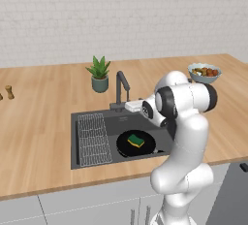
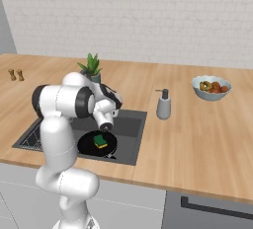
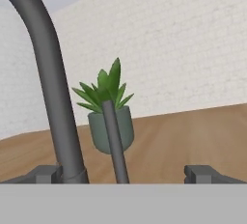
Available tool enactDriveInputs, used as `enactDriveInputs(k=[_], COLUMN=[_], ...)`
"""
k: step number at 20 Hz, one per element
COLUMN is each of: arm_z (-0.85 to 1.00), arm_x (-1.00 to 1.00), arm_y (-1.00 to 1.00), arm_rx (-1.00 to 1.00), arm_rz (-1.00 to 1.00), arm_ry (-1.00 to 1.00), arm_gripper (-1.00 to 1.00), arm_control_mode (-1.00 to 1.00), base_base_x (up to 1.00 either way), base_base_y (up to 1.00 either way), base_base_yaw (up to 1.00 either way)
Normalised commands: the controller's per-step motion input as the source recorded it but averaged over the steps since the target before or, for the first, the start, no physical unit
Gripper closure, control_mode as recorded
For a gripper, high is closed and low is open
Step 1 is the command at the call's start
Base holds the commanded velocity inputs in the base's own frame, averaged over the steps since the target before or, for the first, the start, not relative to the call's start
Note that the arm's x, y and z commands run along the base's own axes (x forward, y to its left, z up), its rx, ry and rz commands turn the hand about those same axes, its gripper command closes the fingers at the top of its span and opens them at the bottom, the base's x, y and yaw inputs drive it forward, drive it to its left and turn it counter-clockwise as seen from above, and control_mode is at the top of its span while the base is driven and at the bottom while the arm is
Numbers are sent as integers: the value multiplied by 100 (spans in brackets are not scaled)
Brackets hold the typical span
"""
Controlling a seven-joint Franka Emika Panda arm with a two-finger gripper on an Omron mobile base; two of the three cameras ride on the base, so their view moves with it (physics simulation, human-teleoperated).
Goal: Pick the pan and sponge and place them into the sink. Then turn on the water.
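The black pan (image 1: 145,146) lies in the dark grey sink (image 1: 97,118), right of the wire rack (image 1: 93,139). On the pan rests the green and yellow sponge (image 1: 136,141), also seen from the right (image 2: 101,141). My gripper (image 3: 126,175) is open and holds nothing. It is level with the counter at the dark faucet (image 1: 121,87). In the hand view the faucet's curved neck (image 3: 48,78) rises at the left and its thin lever (image 3: 113,141) stands between my fingertips (image 3: 46,174). The water is out of view; none shows under the spout.
A potted plant (image 1: 100,73) stands just behind the faucet. A soap dispenser (image 2: 163,104) is on the counter right of the sink (image 2: 131,124). A bowl of colourful food (image 1: 204,72) sits at the far right. Two small shakers (image 2: 16,75) stand far left.
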Motion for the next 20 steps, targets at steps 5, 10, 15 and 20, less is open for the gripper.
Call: enactDriveInputs(k=[5, 10, 15, 20], arm_z=[0, -1, -3, 0], arm_x=[21, 16, 1, 4], arm_y=[0, 1, 11, 7], arm_rx=[0, 0, -2, -3], arm_rz=[0, -1, -1, -2], arm_ry=[-1, 0, 0, 0], arm_gripper=[-100, -100, -100, -100], arm_control_mode=[-100, -100, -100, -100], base_base_x=[0, 0, 0, 0], base_base_y=[0, 0, 0, 0], base_base_yaw=[0, 0, 0, 0])
